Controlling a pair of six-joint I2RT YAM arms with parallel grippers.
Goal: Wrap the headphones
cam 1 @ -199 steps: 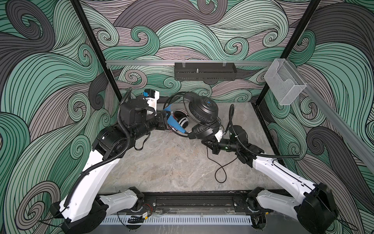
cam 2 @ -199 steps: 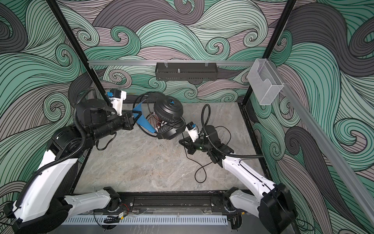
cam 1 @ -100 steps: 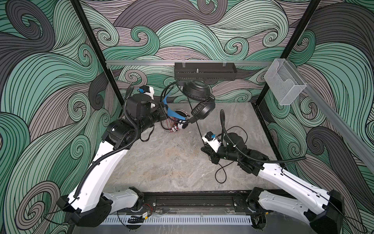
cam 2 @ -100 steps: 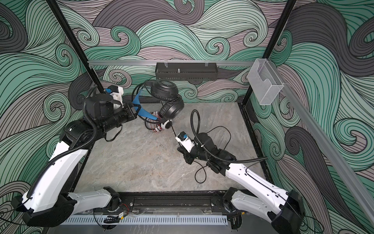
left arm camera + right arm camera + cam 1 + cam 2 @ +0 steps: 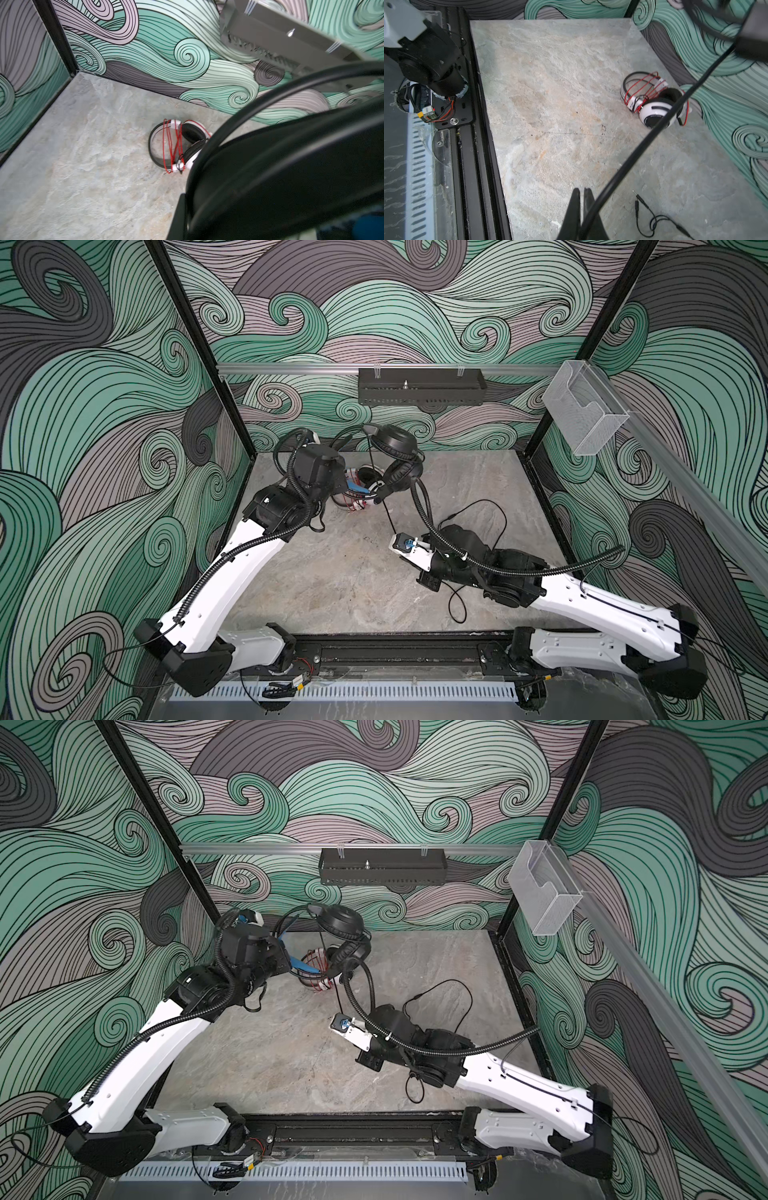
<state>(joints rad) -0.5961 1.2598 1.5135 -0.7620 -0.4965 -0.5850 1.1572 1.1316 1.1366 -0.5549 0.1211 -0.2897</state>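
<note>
The left gripper point(image 5: 291, 963), largely hidden behind its own wrist housing in both top views, is clamped on the blue-lined headband point(image 5: 305, 966) of the black headphones point(image 5: 395, 443). It holds the pair up over the far left of the marbled table point(image 5: 332, 572). One ear cup rides high against the far wall; the other point(image 5: 402, 476) hangs lower, towards the middle.

The white headphones point(image 5: 656, 112) lie on the table directly below, near the far wall. Their thin red cord point(image 5: 643, 83) is wound in several turns across the headband.

From the upper black ear cup, the black cord point(image 5: 654, 133) runs taut, down and nearer, to the right gripper point(image 5: 582, 207). That gripper sits low over the middle of the table, its jaws pressed together. In the right wrist view the cord passes right along the fingers point(image 5: 575, 207), apparently pinched there.

Beyond the right gripper, the slack cord point(image 5: 478, 506) loops loosely over the right half of the table, partly under the right arm. Its jack plug point(image 5: 638, 196) rests on the surface.
</note>
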